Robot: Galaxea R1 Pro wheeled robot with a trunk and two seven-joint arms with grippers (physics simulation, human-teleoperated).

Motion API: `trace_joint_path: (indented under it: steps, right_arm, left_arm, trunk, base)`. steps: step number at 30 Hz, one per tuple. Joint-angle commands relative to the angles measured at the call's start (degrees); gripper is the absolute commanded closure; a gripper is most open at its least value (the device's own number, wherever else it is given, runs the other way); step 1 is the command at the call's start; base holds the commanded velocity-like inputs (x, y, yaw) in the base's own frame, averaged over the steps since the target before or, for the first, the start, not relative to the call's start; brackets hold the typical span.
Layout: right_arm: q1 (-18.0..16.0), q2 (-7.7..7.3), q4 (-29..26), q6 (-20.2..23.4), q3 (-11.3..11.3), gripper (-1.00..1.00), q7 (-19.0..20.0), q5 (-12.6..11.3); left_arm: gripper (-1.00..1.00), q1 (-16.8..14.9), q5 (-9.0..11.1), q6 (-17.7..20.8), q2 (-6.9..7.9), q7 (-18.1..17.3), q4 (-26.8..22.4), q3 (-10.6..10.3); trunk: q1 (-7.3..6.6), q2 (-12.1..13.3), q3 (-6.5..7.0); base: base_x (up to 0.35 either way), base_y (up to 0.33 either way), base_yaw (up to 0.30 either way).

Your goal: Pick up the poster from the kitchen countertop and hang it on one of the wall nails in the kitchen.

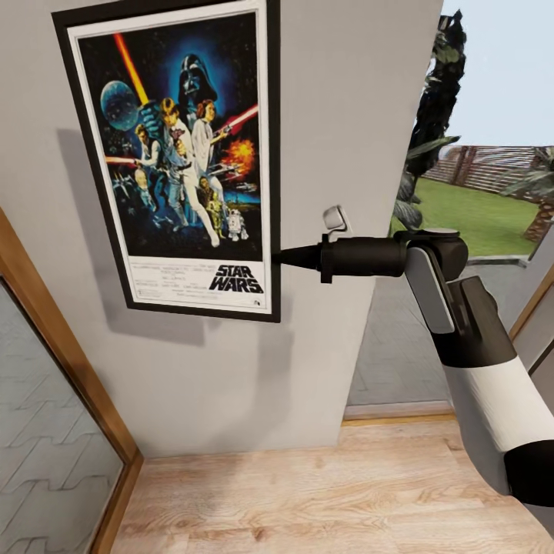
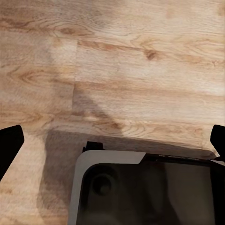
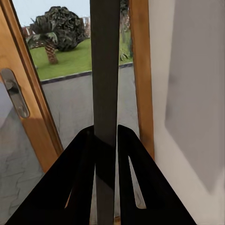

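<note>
Poster (image 1: 175,154) sits out in front of the wall (image 1: 338,115), my right gripper (image 1: 278,257) pinching its lower right frame edge. Nail not visible; I'd confirm it's hooked before letting go. Left fingers (image 2: 10,145) spread wide over floor (image 2: 117,56).

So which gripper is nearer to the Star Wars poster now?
The right. The right gripper is shut on the black frame edge of the Star Wars poster, held off the wall. The left gripper points down at the wooden floor, away from it.
</note>
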Motion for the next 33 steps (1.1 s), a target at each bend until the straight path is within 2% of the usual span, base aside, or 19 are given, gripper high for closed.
trace_joint_path:
  steps: [1, 33]
  right_arm:
    - [-0.1, -0.04, 0.0, 0.3, 0.0, 1.00, 0.1, -0.2]
    - [0.2, -0.04, 0.4, 0.3, 0.0, 1.00, 0.0, -0.3]
  left_arm:
    - [-1.00, 0.0, 0.3, 0.0, -0.02, -0.4, 0.0, 0.1]
    - [-1.00, 0.0, 0.3, 0.0, -0.01, -0.3, 0.0, 0.1]
  trunk:
    - [0.04, -0.1, -0.11]
    - [0.04, -0.1, -0.11]
  base:
    - [0.000, 0.000, 0.000]
    - [0.000, 0.000, 0.000]
